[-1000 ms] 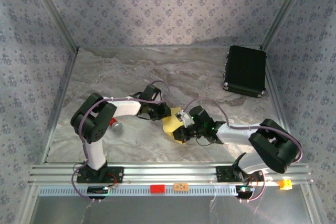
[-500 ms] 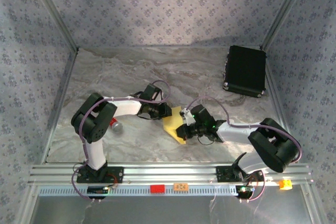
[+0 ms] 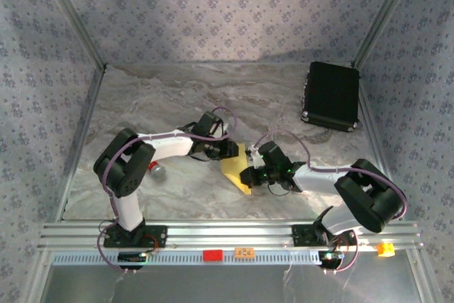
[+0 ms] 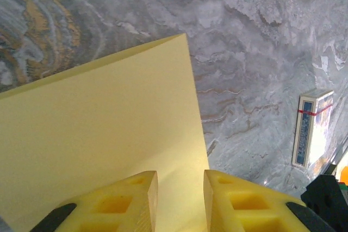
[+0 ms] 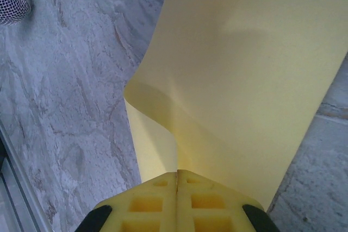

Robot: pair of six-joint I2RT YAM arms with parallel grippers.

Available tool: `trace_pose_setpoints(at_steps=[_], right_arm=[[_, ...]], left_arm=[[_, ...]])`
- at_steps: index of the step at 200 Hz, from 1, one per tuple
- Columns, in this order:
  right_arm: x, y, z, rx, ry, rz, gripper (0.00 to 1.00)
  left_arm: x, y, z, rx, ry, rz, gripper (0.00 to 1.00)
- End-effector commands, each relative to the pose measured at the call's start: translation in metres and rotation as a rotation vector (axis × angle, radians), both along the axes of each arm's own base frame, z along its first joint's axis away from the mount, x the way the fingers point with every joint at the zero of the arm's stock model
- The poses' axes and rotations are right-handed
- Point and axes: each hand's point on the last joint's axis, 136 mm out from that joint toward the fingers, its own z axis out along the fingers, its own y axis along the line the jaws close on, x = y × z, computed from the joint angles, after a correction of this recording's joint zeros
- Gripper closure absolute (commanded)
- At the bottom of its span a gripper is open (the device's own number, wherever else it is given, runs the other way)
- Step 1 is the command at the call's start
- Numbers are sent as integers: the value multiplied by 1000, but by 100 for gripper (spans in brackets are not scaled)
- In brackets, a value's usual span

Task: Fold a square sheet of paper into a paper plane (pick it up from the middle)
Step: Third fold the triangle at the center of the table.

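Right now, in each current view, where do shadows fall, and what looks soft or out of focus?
Top external: even light, a dark shadow band on the table along the far wall. Left wrist: faint shadow on the square sheet of paper just ahead of the left end effector, itself slightly soft. Right wrist: the sheet's curl is shaded.

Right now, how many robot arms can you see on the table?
2. The left arm stretches in from the left side of the table, and the right arm from the right side. They meet at the yellow paper near the middle. None seems hidden.
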Motion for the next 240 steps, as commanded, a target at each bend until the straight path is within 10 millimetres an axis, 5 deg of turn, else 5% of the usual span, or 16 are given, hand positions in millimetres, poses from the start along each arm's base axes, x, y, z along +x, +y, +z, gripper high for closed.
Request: trace_pose_setpoints(at_steps=[1, 142, 240], right_arm=[[10, 5, 10, 39, -7, -32, 95], [20, -5, 8, -4, -27, -85, 95], [32, -9, 9, -63, -55, -97, 95]], left_arm=[[7, -10, 17, -28, -47, -36, 72], [19, -8, -35, 109, 39, -51, 79], [18, -9, -35, 108, 47, -49, 79]])
